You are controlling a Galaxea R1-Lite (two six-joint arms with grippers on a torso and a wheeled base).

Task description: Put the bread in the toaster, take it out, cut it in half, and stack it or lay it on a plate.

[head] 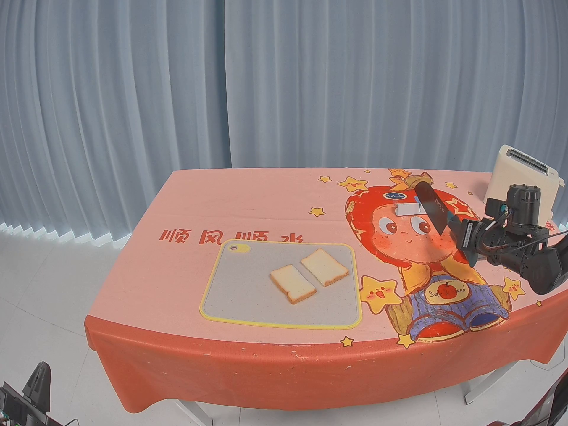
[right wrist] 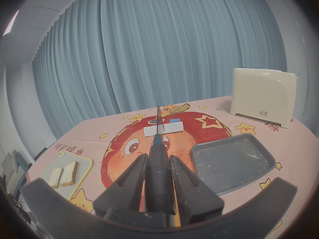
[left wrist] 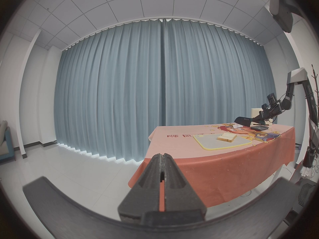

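Where the left gripper (left wrist: 161, 160) hangs low, short of the orange printed tablecloth (head: 177, 350), its black wedge fingers press flat together with nothing between them. Cutting board (head: 236, 294): grey, matte, rounded corners, yellow rim. On it lie two bread halves (head: 292, 283), pale crumb and tan crust, side by side and slightly apart. Further right, the right gripper (head: 467, 235) is clamped on the handle of a knife (head: 432, 207), its broad dark blade raised above the cloth. Near it, a shallow dark-grey tray (right wrist: 229, 163) speckled with crumbs. Smooth cream toaster (head: 520, 178) at the far right edge.
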